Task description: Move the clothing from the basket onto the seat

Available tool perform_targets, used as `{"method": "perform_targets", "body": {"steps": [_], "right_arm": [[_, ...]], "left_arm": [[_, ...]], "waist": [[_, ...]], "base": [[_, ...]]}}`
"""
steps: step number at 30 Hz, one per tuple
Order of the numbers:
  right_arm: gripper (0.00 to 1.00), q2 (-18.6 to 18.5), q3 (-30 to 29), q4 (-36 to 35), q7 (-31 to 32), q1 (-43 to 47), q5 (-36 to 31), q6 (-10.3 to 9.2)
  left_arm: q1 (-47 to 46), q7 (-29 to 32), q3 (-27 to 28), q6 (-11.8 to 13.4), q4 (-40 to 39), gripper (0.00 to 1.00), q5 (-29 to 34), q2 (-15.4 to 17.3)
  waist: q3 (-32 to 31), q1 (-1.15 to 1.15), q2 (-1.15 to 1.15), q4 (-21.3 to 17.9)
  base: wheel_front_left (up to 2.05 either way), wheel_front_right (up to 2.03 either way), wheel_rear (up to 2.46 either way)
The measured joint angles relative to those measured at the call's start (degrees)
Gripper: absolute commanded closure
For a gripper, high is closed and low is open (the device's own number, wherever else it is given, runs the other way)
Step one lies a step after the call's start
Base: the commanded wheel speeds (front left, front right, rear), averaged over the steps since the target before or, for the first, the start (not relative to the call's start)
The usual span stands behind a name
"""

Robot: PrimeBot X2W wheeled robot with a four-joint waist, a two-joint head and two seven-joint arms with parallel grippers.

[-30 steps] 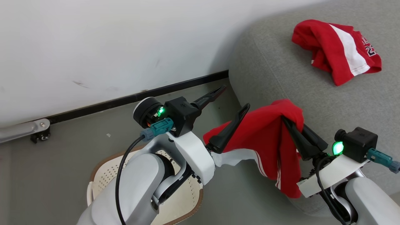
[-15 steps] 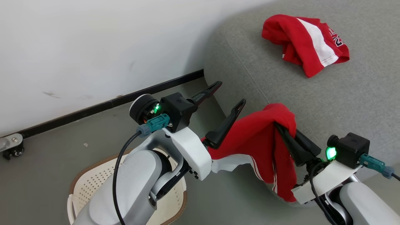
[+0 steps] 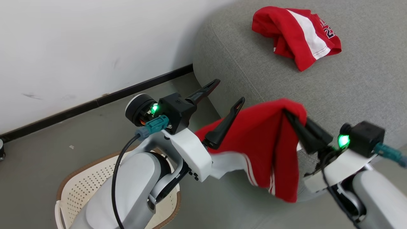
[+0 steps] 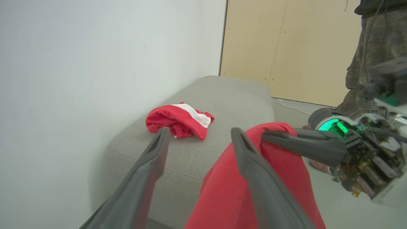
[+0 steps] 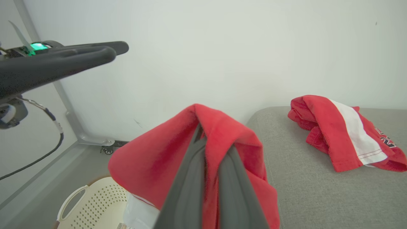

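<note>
Right tool (image 3: 286, 113) — clenched on red garment (image 3: 254, 133), which hangs at the edge of the seat (image 3: 349, 89); left tool (image 3: 230, 91) released, just beside it; second garment (image 3: 295, 35) on seat.

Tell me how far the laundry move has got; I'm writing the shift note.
Done: one red garment lies crumpled on the grey seat. In hand: the second garment hangs from the shut right gripper at the seat's near edge. The left gripper is open beside it, holding nothing. Left: set that garment on the seat and let go. The visible part of the basket holds no clothing.
</note>
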Motion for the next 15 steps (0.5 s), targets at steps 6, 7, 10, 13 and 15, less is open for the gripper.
{"method": "perform_targets", "body": {"steps": [6,7,10,13,15], "right_arm": [[1.0,-2.1,-1.7,0.0,0.0,-5.5,0.1,0.0],[1.0,-2.4,-2.1,0.0,0.0,-6.3,0.1,0.0],[1.0,-3.7,-3.2,0.4,0.0,-9.0,0.9,0.0],[1.0,-4.9,-4.6,1.4,0.0,-11.8,1.7,0.0],[1.0,-5.9,-5.4,2.1,0.0,-13.6,2.2,0.0]], "left_arm": [[0.0,1.2,-0.4,0.5,-1.5,0.0,0.1,0.1],[0.0,1.4,-0.4,0.9,-1.7,0.0,0.2,0.1],[0.0,1.8,-0.4,1.2,-2.5,0.0,1.2,0.1],[0.0,2.2,-0.6,1.5,-3.5,0.0,1.4,0.1],[0.0,2.8,-0.8,2.0,-4.3,0.0,1.6,0.2]], "waist": [[1.4,0.0,0.0,0.1],[1.6,0.0,0.0,0.2],[2.4,0.0,0.0,0.6],[3.3,0.0,0.0,1.1],[3.8,0.0,0.0,1.4]], "base": [[0.0,0.0,0.0],[0.0,0.0,0.0],[0.0,0.0,0.0],[0.0,0.0,0.0],[0.0,0.0,0.0]]}}
